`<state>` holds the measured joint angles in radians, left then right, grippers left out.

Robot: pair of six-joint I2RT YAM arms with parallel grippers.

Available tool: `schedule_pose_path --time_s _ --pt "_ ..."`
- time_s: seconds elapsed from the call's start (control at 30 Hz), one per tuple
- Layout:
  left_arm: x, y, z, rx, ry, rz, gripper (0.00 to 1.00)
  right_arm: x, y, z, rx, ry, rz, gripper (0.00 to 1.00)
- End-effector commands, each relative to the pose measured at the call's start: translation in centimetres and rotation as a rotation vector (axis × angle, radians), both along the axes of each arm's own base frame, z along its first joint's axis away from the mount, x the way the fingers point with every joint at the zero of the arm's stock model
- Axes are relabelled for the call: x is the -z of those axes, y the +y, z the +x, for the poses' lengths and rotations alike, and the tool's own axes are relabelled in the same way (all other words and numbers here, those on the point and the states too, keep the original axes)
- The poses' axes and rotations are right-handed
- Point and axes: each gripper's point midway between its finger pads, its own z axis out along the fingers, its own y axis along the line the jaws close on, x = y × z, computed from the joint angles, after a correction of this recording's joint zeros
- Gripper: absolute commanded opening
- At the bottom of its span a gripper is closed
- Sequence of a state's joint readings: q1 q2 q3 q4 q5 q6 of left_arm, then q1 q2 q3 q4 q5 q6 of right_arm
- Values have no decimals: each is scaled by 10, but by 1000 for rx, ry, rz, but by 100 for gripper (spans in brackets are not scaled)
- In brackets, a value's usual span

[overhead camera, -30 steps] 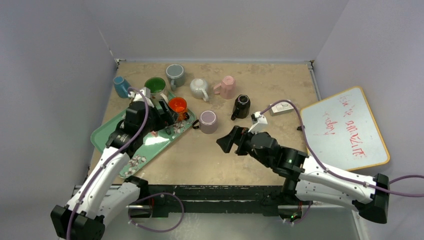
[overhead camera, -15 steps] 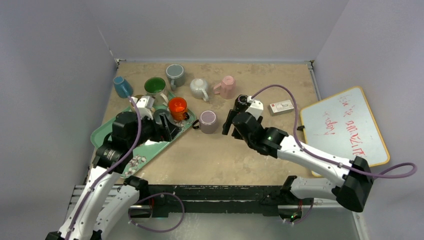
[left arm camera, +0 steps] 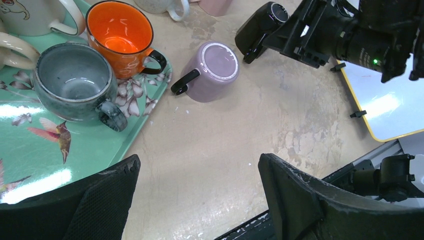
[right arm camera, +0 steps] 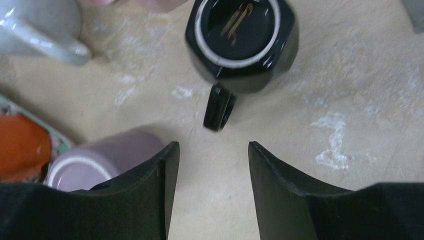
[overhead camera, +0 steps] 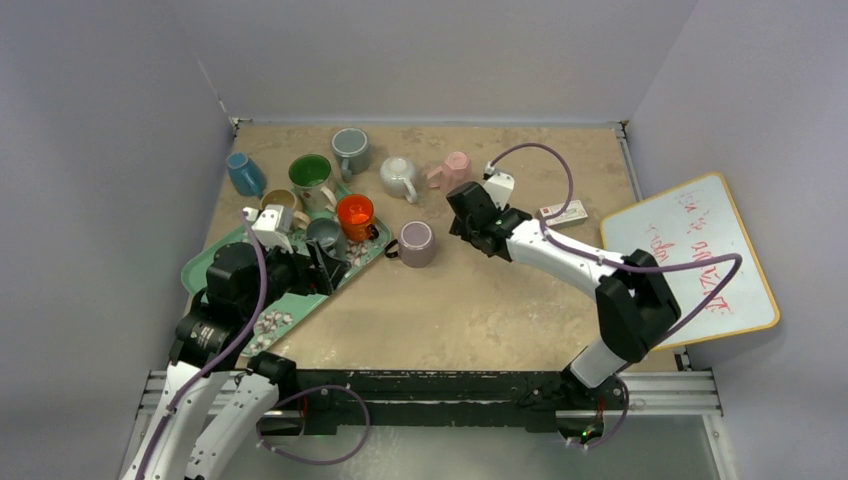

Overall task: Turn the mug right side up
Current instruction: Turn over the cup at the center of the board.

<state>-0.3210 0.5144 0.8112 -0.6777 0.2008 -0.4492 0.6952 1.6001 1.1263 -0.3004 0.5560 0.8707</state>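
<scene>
The black mug [right arm camera: 241, 37] stands upside down on the table [overhead camera: 480, 310], its ringed base facing up and its handle [right arm camera: 219, 107] pointing toward the right gripper [right arm camera: 212, 145]. That gripper hovers just short of the handle with its fingers apart; only bare tabletop shows between them, and they touch nothing. From above, the right arm reaches across the middle of the table and covers most of the mug. A lilac mug [left arm camera: 212, 70] sits near the black one (it too is bottom-up), just beside the corner of the green tray [left arm camera: 30, 165]. On the tray an orange mug [left arm camera: 119, 32] and a grey-blue mug [left arm camera: 75, 80] stand upright, side by side. The left gripper [left arm camera: 198, 162] hangs over the tray's edge, spread wide and empty.
</scene>
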Motion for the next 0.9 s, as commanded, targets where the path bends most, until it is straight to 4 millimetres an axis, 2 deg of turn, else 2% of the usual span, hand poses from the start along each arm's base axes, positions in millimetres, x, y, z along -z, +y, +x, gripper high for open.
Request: schedule_pose_path --time_s 0.0,0.17,0.33,0.67,0.87 --pt "-3 3 1 -7 -30 16 87 -11 -9 27 67 -32 23 55" --pt "-3 3 1 -7 -33 15 87 0 -7 44 72 -31 60 51" --pt "-3 4 0 -8 -33 16 87 8 -12 57 96 -15 52 50" --pt "-4 4 0 -7 -39 13 87 29 -10 67 87 31 34 43" --pt "-5 4 0 -8 -41 13 87 32 -7 64 54 46 36 33"
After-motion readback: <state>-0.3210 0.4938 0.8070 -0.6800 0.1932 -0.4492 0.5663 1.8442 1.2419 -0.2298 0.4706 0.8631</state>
